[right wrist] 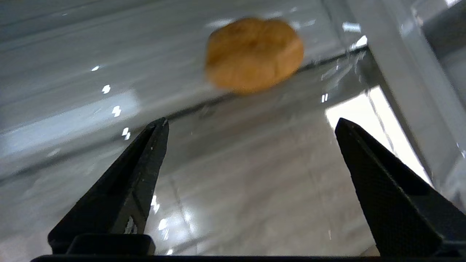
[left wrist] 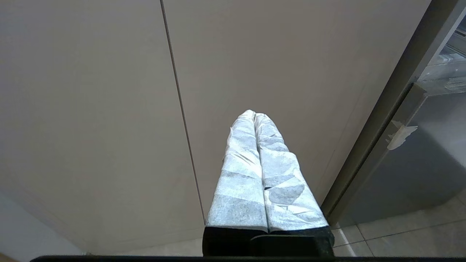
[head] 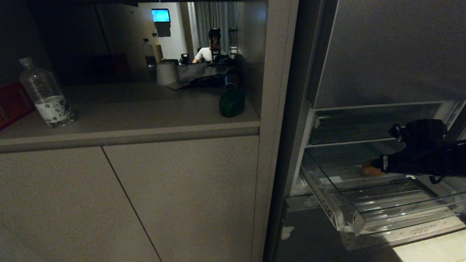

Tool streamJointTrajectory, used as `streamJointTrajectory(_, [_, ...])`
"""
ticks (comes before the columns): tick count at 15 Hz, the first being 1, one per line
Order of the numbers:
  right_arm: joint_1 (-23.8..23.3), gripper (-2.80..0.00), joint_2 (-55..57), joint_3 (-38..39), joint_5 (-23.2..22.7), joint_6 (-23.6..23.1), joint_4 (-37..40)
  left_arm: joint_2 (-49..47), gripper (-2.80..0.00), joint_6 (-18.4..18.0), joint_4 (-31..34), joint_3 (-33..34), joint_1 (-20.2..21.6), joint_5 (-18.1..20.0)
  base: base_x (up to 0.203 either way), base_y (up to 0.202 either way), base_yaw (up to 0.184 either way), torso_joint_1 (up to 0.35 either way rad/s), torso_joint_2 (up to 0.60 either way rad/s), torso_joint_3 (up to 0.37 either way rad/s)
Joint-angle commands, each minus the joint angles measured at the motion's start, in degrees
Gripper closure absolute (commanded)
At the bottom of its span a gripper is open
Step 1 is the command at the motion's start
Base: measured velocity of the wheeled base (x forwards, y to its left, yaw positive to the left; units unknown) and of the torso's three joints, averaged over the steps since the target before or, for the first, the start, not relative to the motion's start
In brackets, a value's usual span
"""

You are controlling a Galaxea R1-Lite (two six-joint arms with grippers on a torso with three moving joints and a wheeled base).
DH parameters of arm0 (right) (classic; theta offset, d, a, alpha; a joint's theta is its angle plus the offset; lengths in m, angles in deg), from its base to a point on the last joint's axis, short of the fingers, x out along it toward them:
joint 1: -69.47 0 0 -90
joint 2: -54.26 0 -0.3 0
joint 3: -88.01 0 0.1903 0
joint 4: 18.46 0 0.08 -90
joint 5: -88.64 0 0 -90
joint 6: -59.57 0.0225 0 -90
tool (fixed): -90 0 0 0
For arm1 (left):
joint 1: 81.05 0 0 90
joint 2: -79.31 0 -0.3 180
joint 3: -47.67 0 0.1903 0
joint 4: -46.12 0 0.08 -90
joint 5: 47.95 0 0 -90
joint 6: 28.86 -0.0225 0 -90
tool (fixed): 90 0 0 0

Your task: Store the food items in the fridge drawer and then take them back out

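Observation:
The clear fridge drawer (head: 348,222) stands pulled out at the lower right. A brown potato-like food item (head: 370,169) lies on the drawer's floor (right wrist: 109,72), blurred in the right wrist view (right wrist: 255,54). My right gripper (head: 382,164) reaches into the drawer from the right. It is open (right wrist: 251,123), its black fingertips wide apart with nothing between them and the potato just beyond. The dark green pepper-like item (head: 232,103) sits on the counter near the fridge side. My left gripper (left wrist: 255,115) is shut, its white-wrapped fingers pressed together, facing a cabinet door.
A clear water bottle (head: 46,95) and a red box (head: 11,103) stand at the counter's left end. A grey fridge door (head: 393,51) hangs above the drawer. Beige cabinet doors (head: 127,203) lie below the counter. A person is reflected in the mirror behind the counter (head: 207,52).

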Motion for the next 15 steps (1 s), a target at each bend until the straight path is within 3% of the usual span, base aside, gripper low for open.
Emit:
streamJointTrajectory(1, [-1.34, -2.80, 5.83, -4.03, -0.01, -0.71, -0.15, -0.02, 0.00, 0.03, 0.02, 0.00, 0.02, -0.02, 0.000, 0.000, 0.000, 0.000, 0.00, 0.000])
streamJointTrajectory(8, [-2.76, -2.80, 14.01, -13.08, -4.27, -0.94, -0.23, -0.02, 0.00, 0.03, 0.02, 0.00, 0.02, -0.02, 0.000, 0.000, 0.000, 0.000, 0.00, 0.000])
streamJointTrajectory(15, [-2.93, -2.80, 17.96, -16.37, -4.51, -0.66, -0.23, -0.02, 0.00, 0.03, 0.02, 0.00, 0.02, -0.02, 0.000, 0.000, 0.000, 0.000, 0.00, 0.000])
